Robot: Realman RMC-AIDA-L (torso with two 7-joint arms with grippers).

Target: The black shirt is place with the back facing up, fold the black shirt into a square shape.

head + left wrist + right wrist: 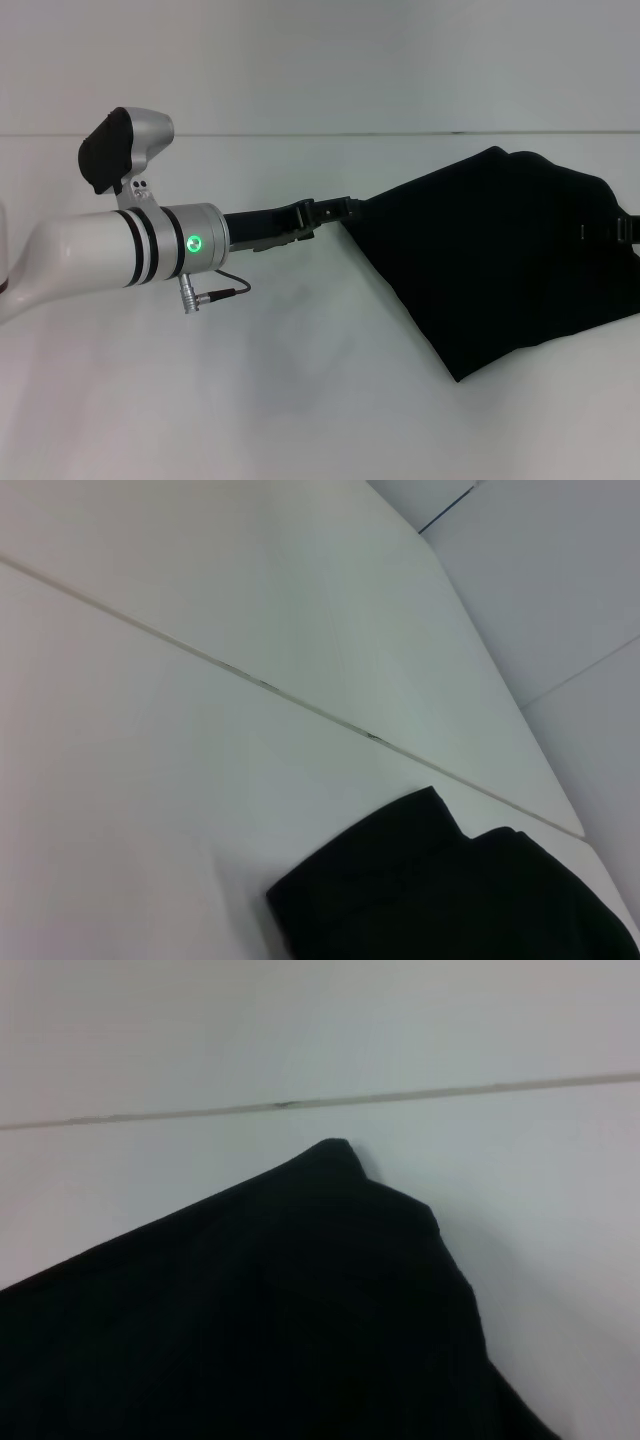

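The large plain matte-black soft fabric T-shirt (500, 260) fills the right half of the head view, bunched into a rough triangle on the white tabletop (300, 400), with one point stretched toward the centre of the frame and a lower corner hanging down at the bottom right. The left gripper (335, 212), black and hard at the end of the white-and-silver left arm (120, 250), reaches in from the left edge to that stretched point. Its jaws are open by the shirt's edge, not yet pinching it, though black on black hides the actual gap. At the far right edge a small dark piece (627, 230) touches the shirt; that may be the right gripper, but I cannot tell whether it is open or closed.

The left wrist view shows a rounded fold of the shirt low in the frame, and the right wrist view shows a peaked corner at centre.

The fold looks barely begun. The risks I see: a thin grip on only one layer could slip as the arm pulls, dropping the corner mid-fold; and the bunched layers could drag along together, leaving a crooked wedge rather than a square.
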